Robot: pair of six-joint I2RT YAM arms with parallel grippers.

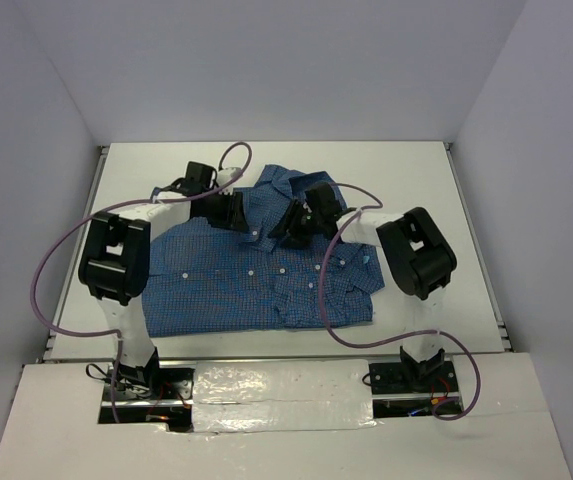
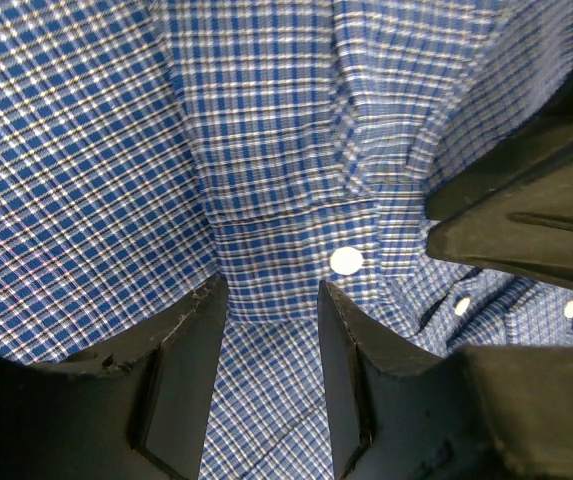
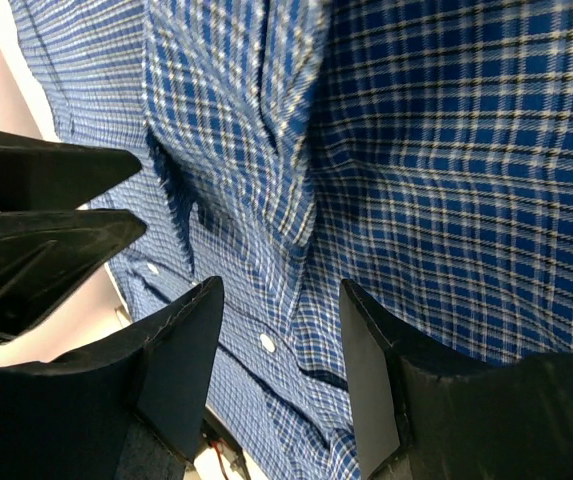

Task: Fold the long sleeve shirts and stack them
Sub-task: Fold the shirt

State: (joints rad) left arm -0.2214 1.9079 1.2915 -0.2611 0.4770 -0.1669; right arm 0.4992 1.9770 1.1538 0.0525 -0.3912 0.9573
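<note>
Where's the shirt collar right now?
Top view: the collar is at the right end of the shirt, nearer than the right gripper and to its right.

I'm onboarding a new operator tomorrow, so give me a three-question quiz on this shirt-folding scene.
1. True or false: the shirt lies spread on the table, buttons showing.
2. Where are the left gripper and right gripper? A) over the shirt's far part; B) at its near edge; C) over bare table.
3. What colour are the buttons?
Key: 1 true; 2 A; 3 white.
</note>
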